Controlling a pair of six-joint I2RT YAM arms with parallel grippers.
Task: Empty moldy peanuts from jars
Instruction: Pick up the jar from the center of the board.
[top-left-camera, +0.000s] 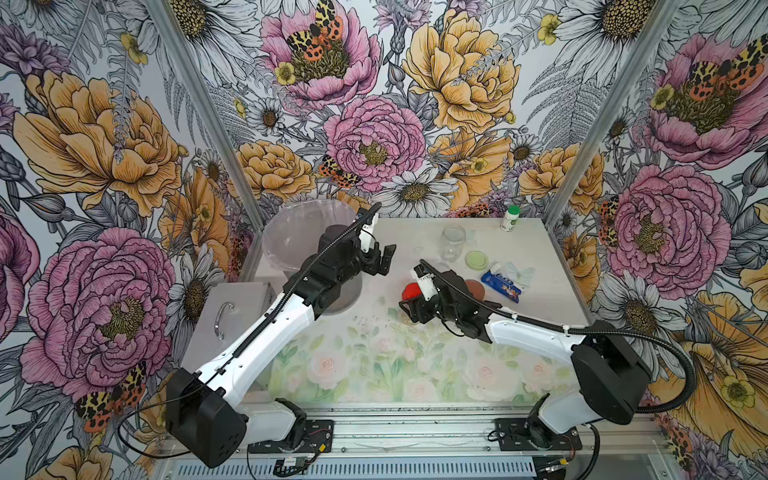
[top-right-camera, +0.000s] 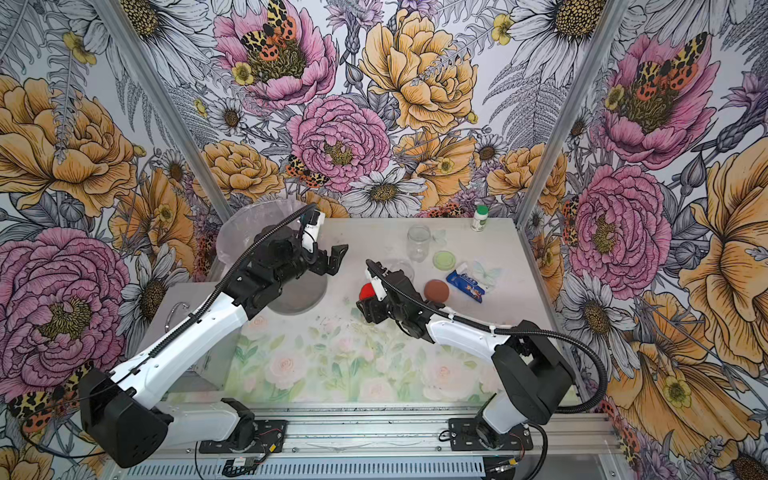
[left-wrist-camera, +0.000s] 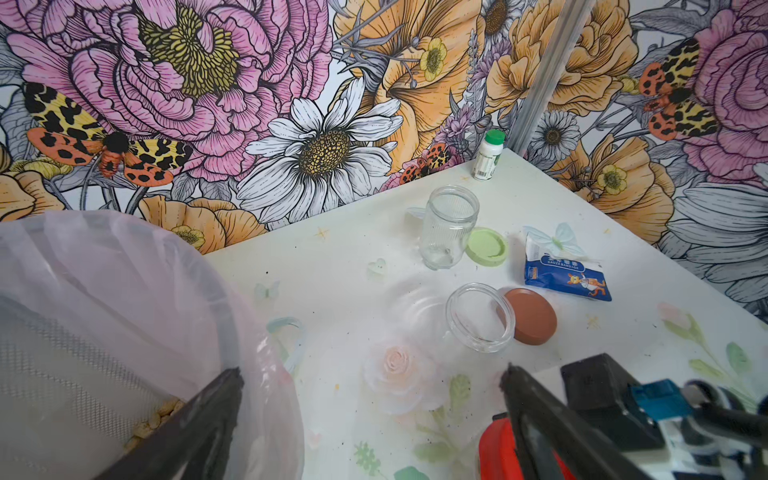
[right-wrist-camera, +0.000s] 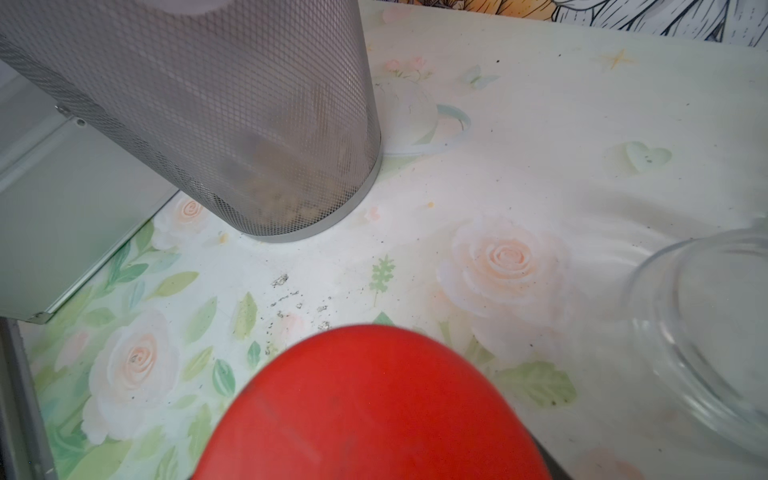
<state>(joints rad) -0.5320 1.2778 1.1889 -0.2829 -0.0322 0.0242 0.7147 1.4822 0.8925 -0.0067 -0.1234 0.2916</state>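
My right gripper (top-left-camera: 409, 309) is shut on the red-lidded jar (top-left-camera: 411, 289) at mid-table; the red lid (right-wrist-camera: 374, 407) hides its jaws in the right wrist view. My left gripper (left-wrist-camera: 370, 374) hangs open and empty between the lined mesh bin (top-left-camera: 299, 232) and that jar. An empty clear jar (left-wrist-camera: 449, 226) stands upright beside its green lid (left-wrist-camera: 486, 247). Another empty jar (left-wrist-camera: 480, 318) lies on its side against the brown lid (left-wrist-camera: 532, 316). Pale peanuts (left-wrist-camera: 153, 419) lie in the bottom of the bin.
A white bottle with a green cap (top-left-camera: 511, 218) stands at the back right corner. A blue gauze packet (top-left-camera: 500, 284) lies right of the lids. A grey metal box with a handle (top-left-camera: 224, 316) sits at the table's left edge.
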